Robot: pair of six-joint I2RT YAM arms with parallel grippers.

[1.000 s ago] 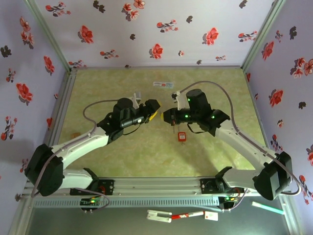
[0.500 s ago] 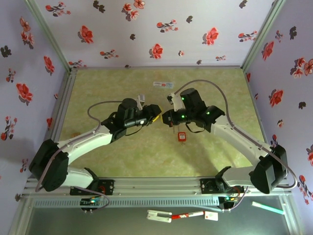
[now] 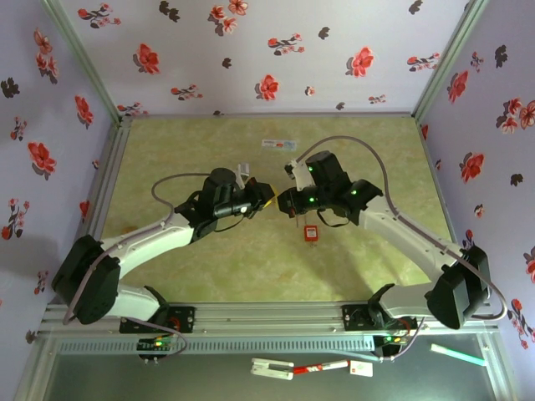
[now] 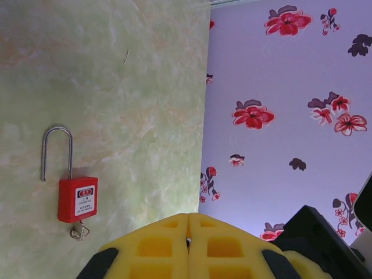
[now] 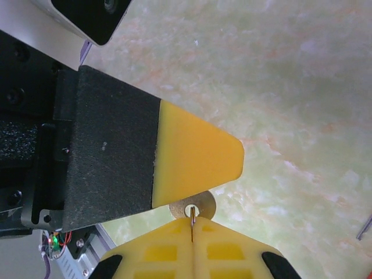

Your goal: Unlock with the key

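Left pincer (image 4: 188,221) clenched, yellow pads flush, its tip at the round head of a small brass key (image 5: 201,206); whether it nips the key is unclear. Right pincer (image 5: 192,229) grasps that key edge-on. Both are raised mid-table, likely for a handover or regrip. Red padlock (image 3: 311,233) lies flat just beyond, untouched. Table (image 3: 184,150) mottled green; lilac walls (image 3: 251,50), red flowers.
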